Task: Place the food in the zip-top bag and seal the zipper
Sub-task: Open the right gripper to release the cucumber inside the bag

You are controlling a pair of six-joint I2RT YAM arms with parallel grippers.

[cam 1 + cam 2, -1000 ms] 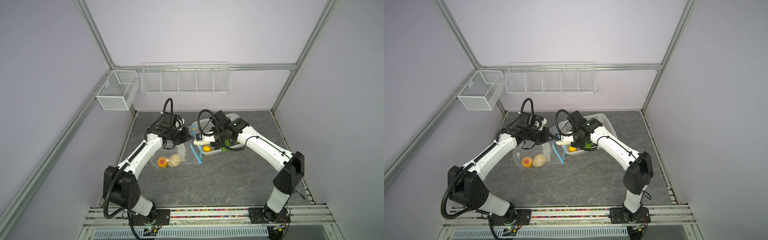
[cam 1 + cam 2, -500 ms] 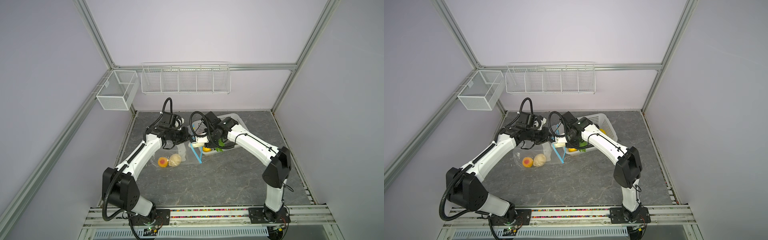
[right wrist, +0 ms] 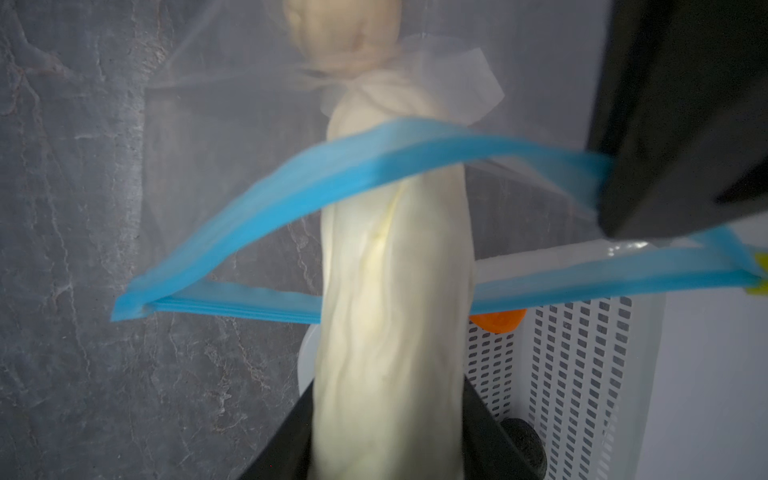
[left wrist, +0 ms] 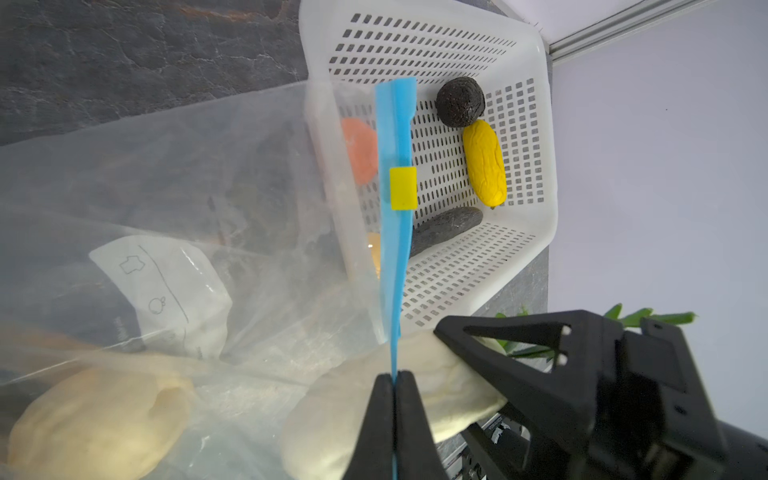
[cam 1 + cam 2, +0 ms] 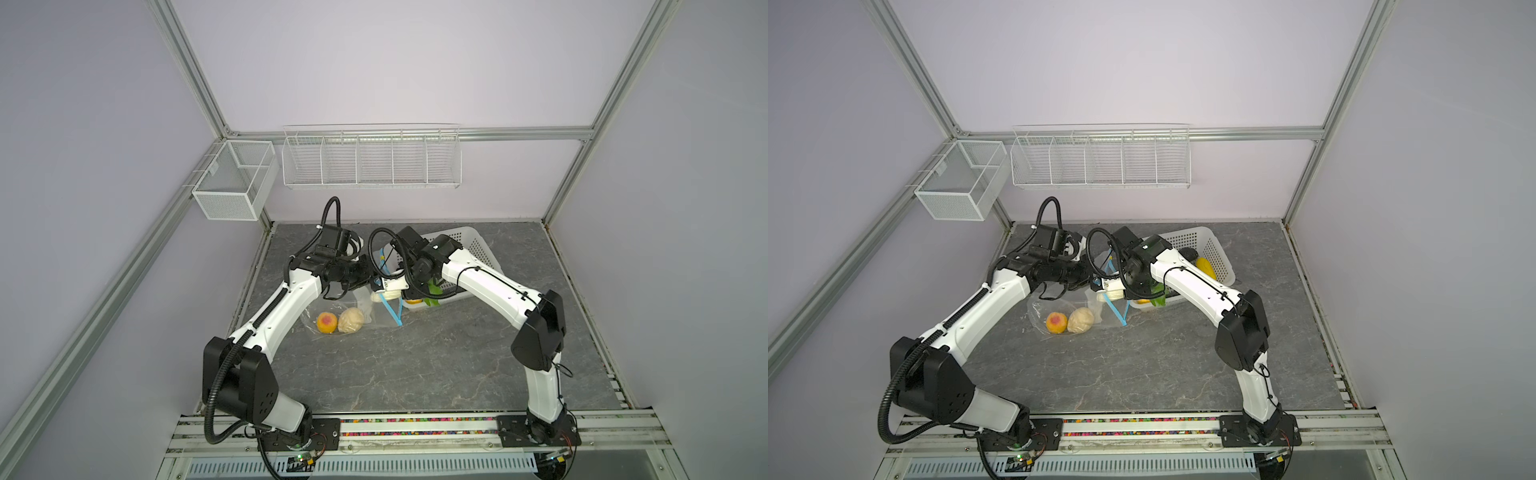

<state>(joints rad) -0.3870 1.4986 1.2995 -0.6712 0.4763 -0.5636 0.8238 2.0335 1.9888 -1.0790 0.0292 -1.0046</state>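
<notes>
The clear zip-top bag (image 5: 332, 307) lies on the grey table with an orange fruit (image 5: 326, 323) and a cream round piece (image 5: 351, 320) inside. My left gripper (image 4: 392, 378) is shut on the upper lip of the blue zipper (image 4: 395, 249), holding the mouth up and open. The yellow slider (image 4: 403, 188) sits along the strip. My right gripper (image 3: 388, 399) is shut on a long cream-white piece (image 3: 395, 291) with green leaves. This piece reaches through the open mouth, its tip inside the bag. In both top views the grippers meet at the mouth (image 5: 384, 284) (image 5: 1106, 286).
The white perforated basket (image 4: 536, 174) stands just to the right of the bag mouth. It holds a dark round piece (image 4: 460, 102), a yellow corn-like piece (image 4: 485, 164), a dark green long piece (image 4: 446, 228) and an orange piece (image 4: 360, 151). A wire rack (image 5: 371, 158) hangs on the back wall and a mesh box on the left wall.
My right arm has moved a little further left at the bag mouth, carrying the long cream-white piece. The left gripper has kept its hold on the zipper in place.
</notes>
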